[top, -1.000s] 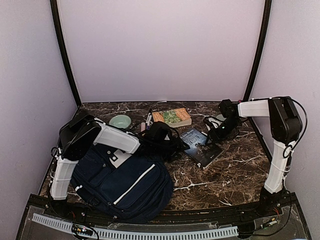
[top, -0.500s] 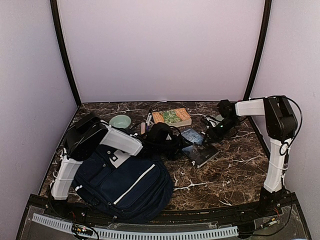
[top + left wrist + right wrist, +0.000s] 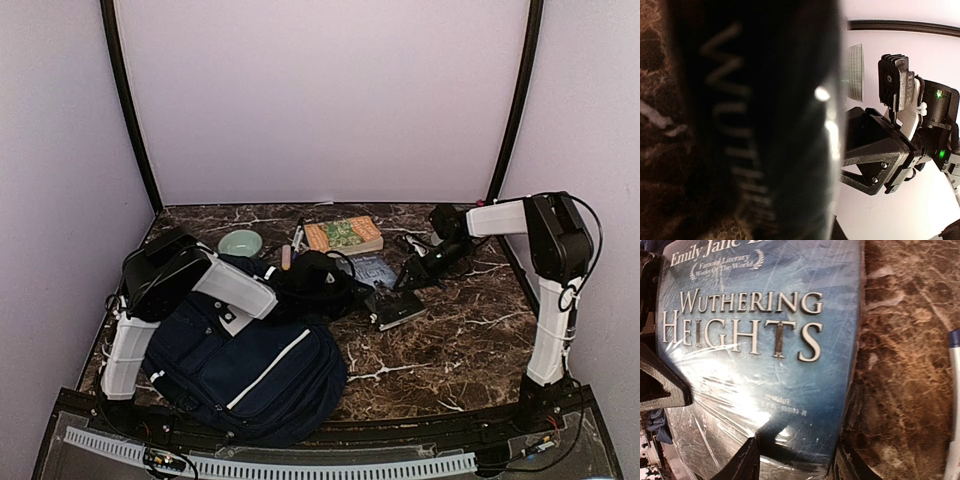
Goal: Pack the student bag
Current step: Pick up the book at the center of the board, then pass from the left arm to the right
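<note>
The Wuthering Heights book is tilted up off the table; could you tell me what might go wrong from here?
The left end effector is at only one edge of the book, whose wrap looks glossy, and its grip is unclear; the book could slip out.
The right end effector sits close at the cover, so the two arms may tug or bend it.
The student bag shows no open mouth from above; the book might snag.

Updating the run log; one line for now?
right gripper: opening at book cover | left gripper: at book spine, grip unclear | student bag: book not inside
</note>
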Action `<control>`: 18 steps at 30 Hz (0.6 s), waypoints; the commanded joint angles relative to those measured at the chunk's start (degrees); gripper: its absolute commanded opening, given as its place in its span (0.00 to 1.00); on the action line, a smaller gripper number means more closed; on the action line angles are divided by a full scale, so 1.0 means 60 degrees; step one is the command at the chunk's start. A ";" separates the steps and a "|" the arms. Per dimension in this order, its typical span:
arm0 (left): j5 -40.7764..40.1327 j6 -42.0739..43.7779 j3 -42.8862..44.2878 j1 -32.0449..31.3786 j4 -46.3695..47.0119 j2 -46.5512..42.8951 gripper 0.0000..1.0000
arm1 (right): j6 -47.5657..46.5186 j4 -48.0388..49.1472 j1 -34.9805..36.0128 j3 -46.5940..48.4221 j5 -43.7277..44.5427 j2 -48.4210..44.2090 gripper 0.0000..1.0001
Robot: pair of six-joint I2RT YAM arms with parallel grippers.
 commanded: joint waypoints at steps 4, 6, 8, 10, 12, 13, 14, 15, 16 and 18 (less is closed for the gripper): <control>0.0623 0.1842 -0.0129 -0.0199 0.1346 -0.1599 0.03 | -0.1174 -0.1684 0.0183 -0.0573 -0.1052 -0.0944 0.55; 0.0970 0.2221 -0.0246 -0.0139 0.1565 -0.1859 0.01 | -0.1497 -0.1828 -0.0125 -0.0479 -0.1660 -0.1605 0.57; 0.1394 0.2674 -0.0355 -0.0080 0.1819 -0.2139 0.00 | -0.1770 -0.1905 -0.0435 -0.0450 -0.2274 -0.2352 0.59; 0.1975 0.3061 -0.0425 0.0008 0.1957 -0.2404 0.00 | -0.2061 -0.1912 -0.0669 -0.0463 -0.2849 -0.2911 0.61; 0.2479 0.3405 -0.0497 0.0118 0.2064 -0.2664 0.00 | -0.2345 -0.1891 -0.0848 -0.0502 -0.3329 -0.3398 0.63; 0.2761 0.3589 -0.0529 0.0178 0.2120 -0.2832 0.00 | -0.2363 -0.1853 -0.0903 -0.0534 -0.3545 -0.3576 0.65; 0.3008 0.3791 -0.0595 0.0246 0.2178 -0.2983 0.00 | -0.2424 -0.1896 -0.0952 -0.0506 -0.3795 -0.3714 0.66; 0.3199 0.3970 -0.0642 0.0298 0.2165 -0.3146 0.00 | -0.2581 -0.2040 -0.0995 -0.0433 -0.4090 -0.3804 0.68; 0.3334 0.4161 -0.0699 0.0356 0.2085 -0.3318 0.00 | -0.2709 -0.2155 -0.1042 -0.0385 -0.4308 -0.3889 0.71; 0.3495 0.4495 -0.0789 0.0467 0.1883 -0.3656 0.00 | -0.2660 -0.2081 -0.1114 -0.0354 -0.4527 -0.4051 0.73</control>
